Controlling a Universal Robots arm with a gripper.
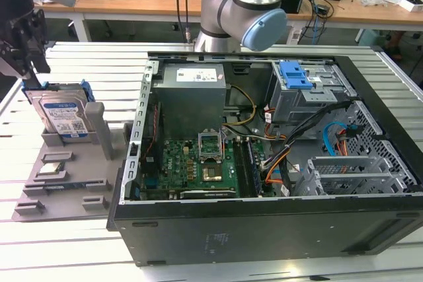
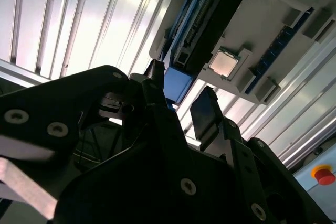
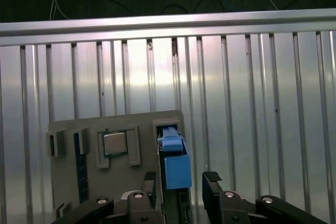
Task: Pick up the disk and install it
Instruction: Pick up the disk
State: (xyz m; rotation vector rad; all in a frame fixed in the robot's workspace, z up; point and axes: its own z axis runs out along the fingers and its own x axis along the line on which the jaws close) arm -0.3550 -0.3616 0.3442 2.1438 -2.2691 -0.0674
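The black two-fingered pincer is hanging with its fingers spread and pinching nothing. The disk, a flat rectangular silver metal hard drive with a white-and-blue label and a blue plastic frame, is sitting directly beneath it, standing on edge in a slot of the grey plastic parts holder. In the first wrist view the disk's thin blue-framed upper edge is running straight through the gap between the two fingers, crosswise to the line along which they would be closing. Its broad flat faces are therefore facing one finger each, with a sliver of daylight showing on both sides. In the exterior view the tips are appearing at about the height of the disk's top corner, though whether they are already dipping past that edge is hard to judge from this angle. A small square silver chip is lying flat in the same holder, off to the side of one finger and well clear of the gap. The silver-and-blue jointed robot arm is reaching out from behind the open black computer case, which is lying well apart from the pincer. The wrist is turning the tool to point straight down over the holder
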